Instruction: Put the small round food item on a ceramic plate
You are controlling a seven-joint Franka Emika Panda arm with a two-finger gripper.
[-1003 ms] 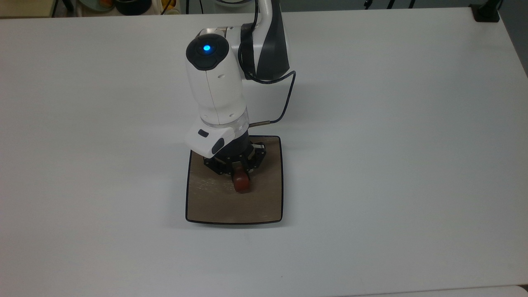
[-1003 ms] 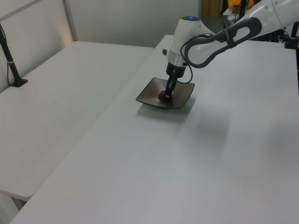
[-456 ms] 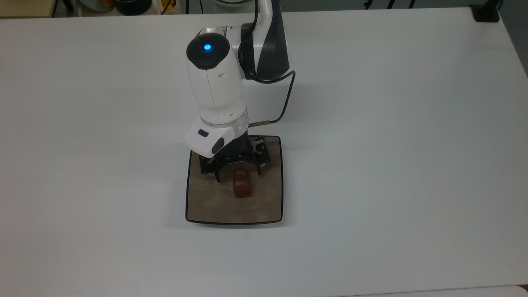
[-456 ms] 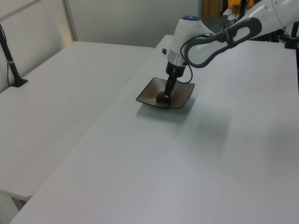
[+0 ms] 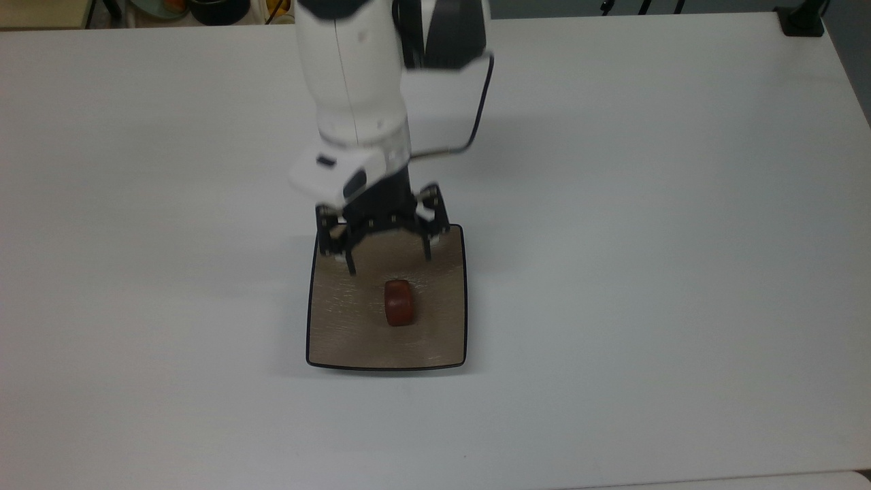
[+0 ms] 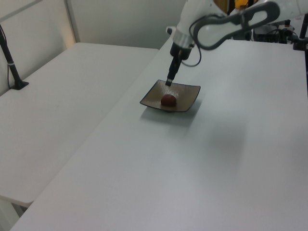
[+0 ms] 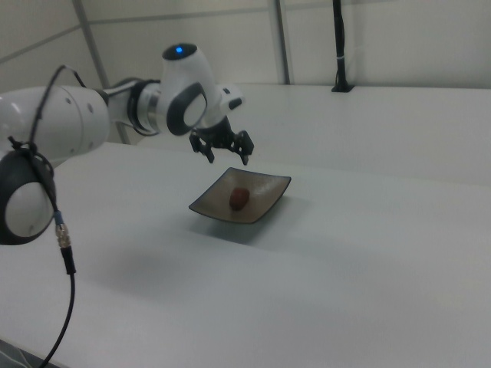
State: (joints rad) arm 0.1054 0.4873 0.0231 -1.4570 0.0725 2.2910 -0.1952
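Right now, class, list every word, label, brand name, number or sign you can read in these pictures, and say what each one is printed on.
None: no readable text stands on anything here.
The ceramic plate, the small round food item and the white table carry no print.
The arm's white casing and the open gripper show no legible marking.

The small, rounded, glossy food lump (image 5: 398, 303) is dark reddish-brown. The square glazed ceramic plate (image 5: 347, 327) under it is tan-brown with pale rippled streaks and a thin dark navy rim. The two-finger gripper (image 5: 389, 265) is black on a white-and-grey arm; the flat tabletop (image 5: 646, 272) is plain white.
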